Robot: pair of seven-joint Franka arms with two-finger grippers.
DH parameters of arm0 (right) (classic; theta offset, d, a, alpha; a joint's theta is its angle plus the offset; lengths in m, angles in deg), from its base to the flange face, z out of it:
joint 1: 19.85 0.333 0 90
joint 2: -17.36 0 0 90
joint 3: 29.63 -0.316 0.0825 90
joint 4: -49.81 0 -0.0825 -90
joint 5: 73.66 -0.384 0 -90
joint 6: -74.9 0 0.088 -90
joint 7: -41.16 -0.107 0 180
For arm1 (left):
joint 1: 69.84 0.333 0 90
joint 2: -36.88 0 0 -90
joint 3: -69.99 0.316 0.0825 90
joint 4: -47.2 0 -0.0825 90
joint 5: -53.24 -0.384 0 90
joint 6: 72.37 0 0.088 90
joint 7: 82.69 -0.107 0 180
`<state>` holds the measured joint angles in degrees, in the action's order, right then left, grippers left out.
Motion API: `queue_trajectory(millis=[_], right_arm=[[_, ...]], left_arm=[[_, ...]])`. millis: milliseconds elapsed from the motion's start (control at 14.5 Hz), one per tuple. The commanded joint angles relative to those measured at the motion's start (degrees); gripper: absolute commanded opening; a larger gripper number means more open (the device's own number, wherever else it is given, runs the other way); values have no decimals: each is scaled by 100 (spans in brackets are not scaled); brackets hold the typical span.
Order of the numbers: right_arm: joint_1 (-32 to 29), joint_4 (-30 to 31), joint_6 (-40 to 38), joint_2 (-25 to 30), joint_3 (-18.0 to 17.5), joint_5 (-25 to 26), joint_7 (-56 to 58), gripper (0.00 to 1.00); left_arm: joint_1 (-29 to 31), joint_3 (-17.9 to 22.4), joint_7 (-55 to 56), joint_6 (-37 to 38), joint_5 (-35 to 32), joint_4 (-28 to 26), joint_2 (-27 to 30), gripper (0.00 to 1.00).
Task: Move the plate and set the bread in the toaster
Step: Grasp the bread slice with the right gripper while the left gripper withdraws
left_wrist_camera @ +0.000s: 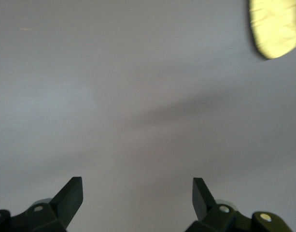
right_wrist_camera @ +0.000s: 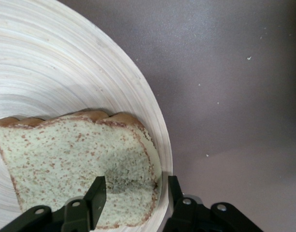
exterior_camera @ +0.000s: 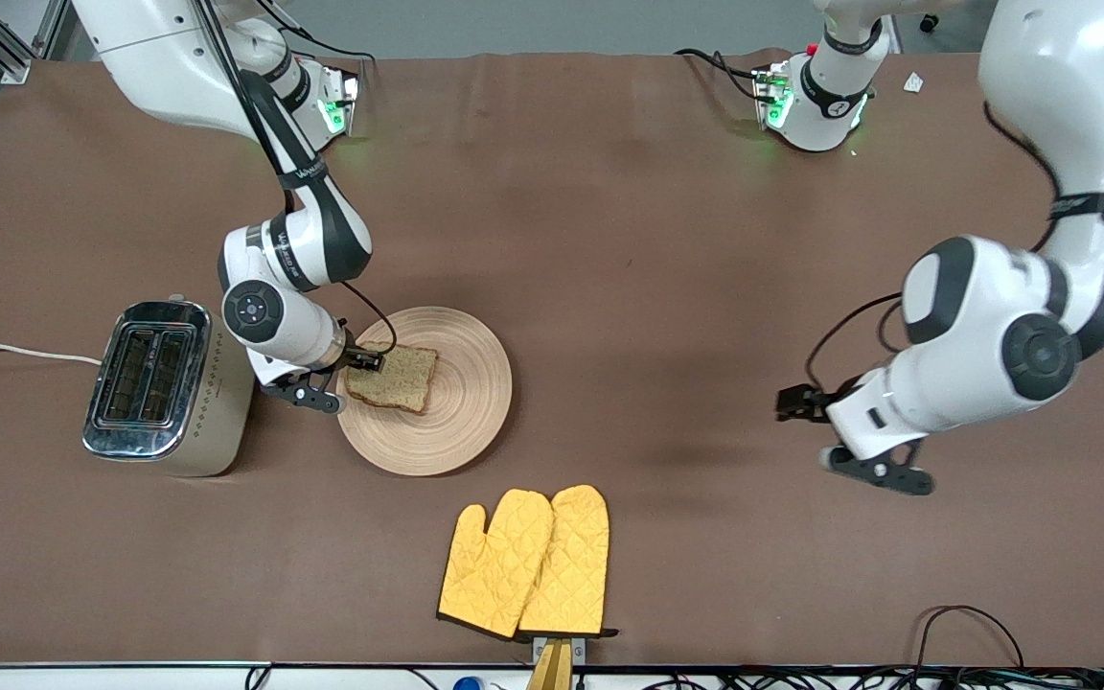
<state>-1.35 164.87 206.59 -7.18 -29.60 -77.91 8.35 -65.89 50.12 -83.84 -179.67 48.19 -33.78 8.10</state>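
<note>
The light-wood plate (exterior_camera: 469,407) lies on the brown table beside the toaster (exterior_camera: 167,385), toward the right arm's end. The brown speckled bread (exterior_camera: 397,377) lies flat on the plate at the side toward the toaster. My right gripper (exterior_camera: 361,362) is low at that edge of the plate. In the right wrist view the right gripper (right_wrist_camera: 135,193) is open: one finger is over the bread (right_wrist_camera: 65,154), the other just outside the plate's rim (right_wrist_camera: 160,140). My left gripper (exterior_camera: 798,402) moves open and empty over bare table; the left wrist view shows it too (left_wrist_camera: 137,193).
Two yellow oven mitts (exterior_camera: 528,565) lie near the table's front edge, nearer the front camera than the plate; one tip shows in the left wrist view (left_wrist_camera: 275,26). The toaster's white cord (exterior_camera: 15,352) runs off toward the right arm's end of the table.
</note>
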Motion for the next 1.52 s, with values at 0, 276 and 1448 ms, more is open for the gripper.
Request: queue_trajectory(millis=[0,276,1448], right_arm=[[-21,193,59,195,6,-5,-33,44],[-39,193,85,195,6,-5,-24,32],[-47,-315,-693,195,15,-5,-6,0]], left_arm=[[80,9,0,743,-435,204,425,100],[106,26,44,1132,-435,310,1065,100],[-570,1555,-307,1747,-181,-182,2482,100]])
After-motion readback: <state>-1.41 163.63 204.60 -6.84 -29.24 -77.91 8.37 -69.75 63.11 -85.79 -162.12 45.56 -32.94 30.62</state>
